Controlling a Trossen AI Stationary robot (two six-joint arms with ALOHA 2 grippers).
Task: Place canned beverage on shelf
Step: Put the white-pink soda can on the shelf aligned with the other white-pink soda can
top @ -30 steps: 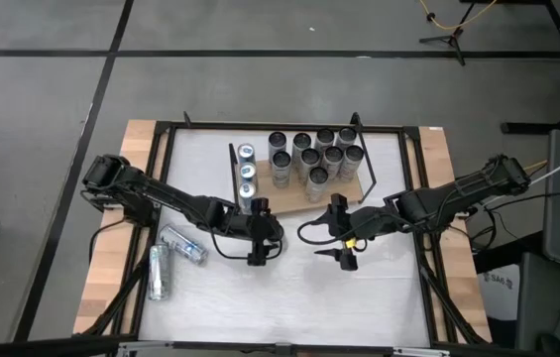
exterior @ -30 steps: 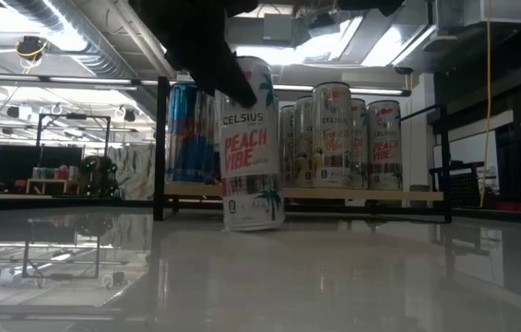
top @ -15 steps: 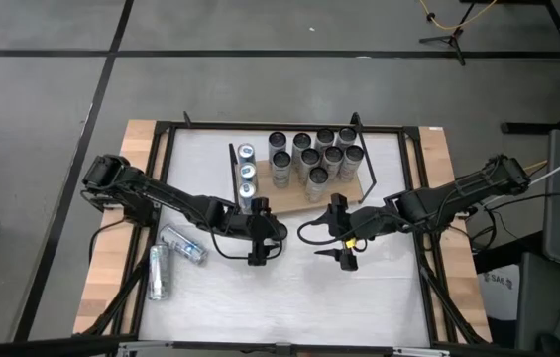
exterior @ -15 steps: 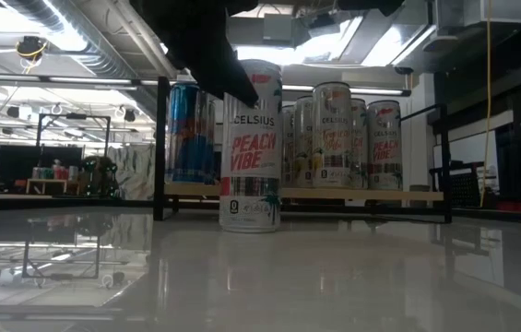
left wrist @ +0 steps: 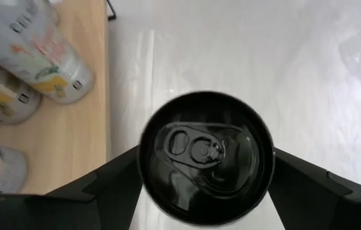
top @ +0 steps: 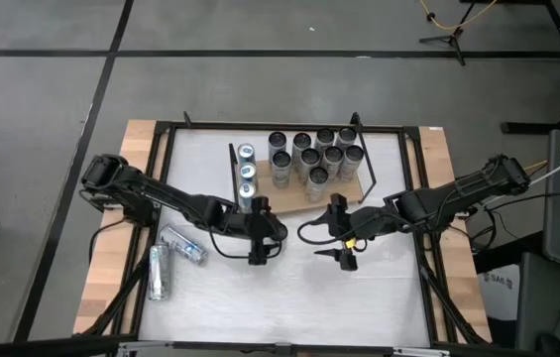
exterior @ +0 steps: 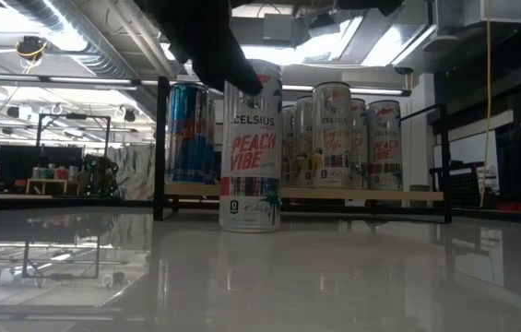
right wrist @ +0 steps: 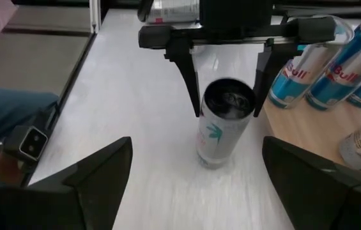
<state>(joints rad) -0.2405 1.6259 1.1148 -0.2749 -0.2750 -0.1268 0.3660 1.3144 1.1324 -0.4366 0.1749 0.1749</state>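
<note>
White and pink, the Celsius Peach Vibe can (exterior: pixel 251 148) stands upright on the white table (top: pixel 289 288), its long axis vertical and its dark lid with the pull tab facing straight up, as we see from the left wrist view, where the lid (left wrist: pixel 206 156) fills the space between the two dark fingers. We find it just in front of the shelf (top: pixel 289 201), near that board's left front corner, its base on the table and not on the wood. The left gripper (top: pixel 261 230) hangs over the can from above with its jaws spread on either side of the can's top; in the right wrist view the two fingers (right wrist: pixel 186 64) bracket the rim (right wrist: pixel 229 102), and we cannot tell whether they press on it or merely stand beside it. On the shelf we see a cluster of upright Celsius cans (top: pixel 311 156) toward its right part and a row of upright blue Red Bull cans (top: pixel 247 177) along its left end, beside the black wire frame. The right gripper (top: pixel 343 250) waits above the table to the right of the can, in front of the shelf, its jaws apart and holding nothing. Two more cans (top: pixel 168 258) lie on their sides near the table's left edge, well apart from the shelf.
</note>
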